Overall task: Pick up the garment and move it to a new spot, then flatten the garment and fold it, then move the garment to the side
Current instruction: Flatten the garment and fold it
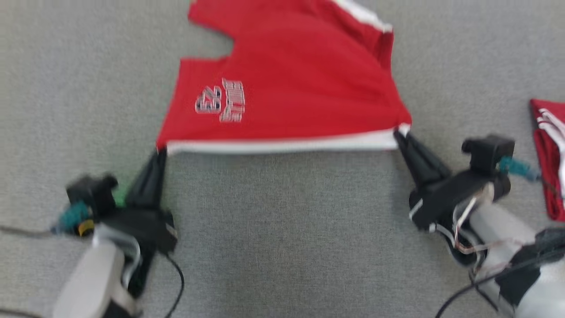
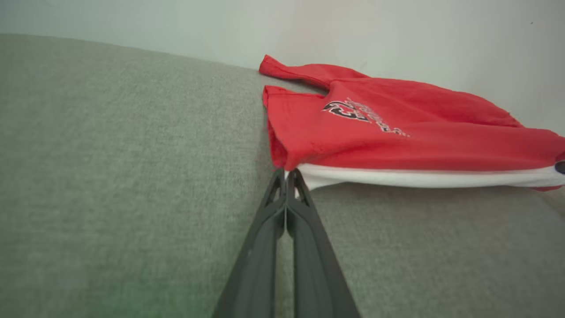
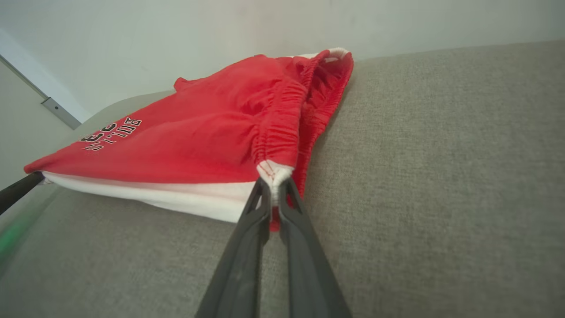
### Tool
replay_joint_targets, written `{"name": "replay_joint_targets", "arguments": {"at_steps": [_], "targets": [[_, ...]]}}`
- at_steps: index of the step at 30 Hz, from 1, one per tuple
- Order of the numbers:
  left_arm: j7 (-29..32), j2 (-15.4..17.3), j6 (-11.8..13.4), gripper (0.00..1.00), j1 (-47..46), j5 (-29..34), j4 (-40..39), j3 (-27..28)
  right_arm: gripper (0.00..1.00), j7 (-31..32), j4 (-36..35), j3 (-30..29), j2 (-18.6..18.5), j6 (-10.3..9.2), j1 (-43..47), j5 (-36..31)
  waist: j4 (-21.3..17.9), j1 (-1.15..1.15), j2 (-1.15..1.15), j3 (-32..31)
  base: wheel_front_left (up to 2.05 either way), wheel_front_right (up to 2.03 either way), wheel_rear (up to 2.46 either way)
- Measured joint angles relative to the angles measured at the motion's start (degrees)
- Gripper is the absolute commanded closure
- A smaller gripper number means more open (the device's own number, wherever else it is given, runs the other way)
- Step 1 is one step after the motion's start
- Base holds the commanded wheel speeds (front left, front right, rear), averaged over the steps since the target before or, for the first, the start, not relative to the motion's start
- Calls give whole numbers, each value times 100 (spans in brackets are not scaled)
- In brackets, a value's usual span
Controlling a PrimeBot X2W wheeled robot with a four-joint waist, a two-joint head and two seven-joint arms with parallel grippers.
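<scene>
Head view: a red garment (image 1: 291, 84) lies spread on the grey counter (image 1: 287, 229). Its white-banded near edge is stretched between the left hand (image 1: 161, 152) and the right hand (image 1: 399, 134), and a second red cloth (image 1: 549, 154) lies far right.

Left wrist view: the left hand (image 2: 287, 174) is clamped on the white corner.

Right wrist view: the right hand (image 3: 274, 183) pinches the white tip below the gathered waistband (image 3: 282, 119).
</scene>
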Motion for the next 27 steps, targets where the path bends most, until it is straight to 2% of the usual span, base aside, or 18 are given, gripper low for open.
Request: {"name": "replay_joint_targets", "arguments": {"at_steps": [12, 18, 27], "targets": [[0, -330, -5, 100, 2037, -178, 113, 447, 100, 0, -192, 200, -1, 1, 1663, 87, 1, -1, -1, -1175, 0, 0, 0], [0, -394, -4, 100, 2805, -137, 169, 542, 100, 0, -359, 754, -145, 1, 2299, 138, 0, -2, -1, -1739, 0, 0, 0], [0, -413, -1, 100, 3490, -11, 172, 724, 100, -1, -834, 1711, -456, 1, 2617, 381, 0, 0, -1, -2219, 0, 0, 0]]}}
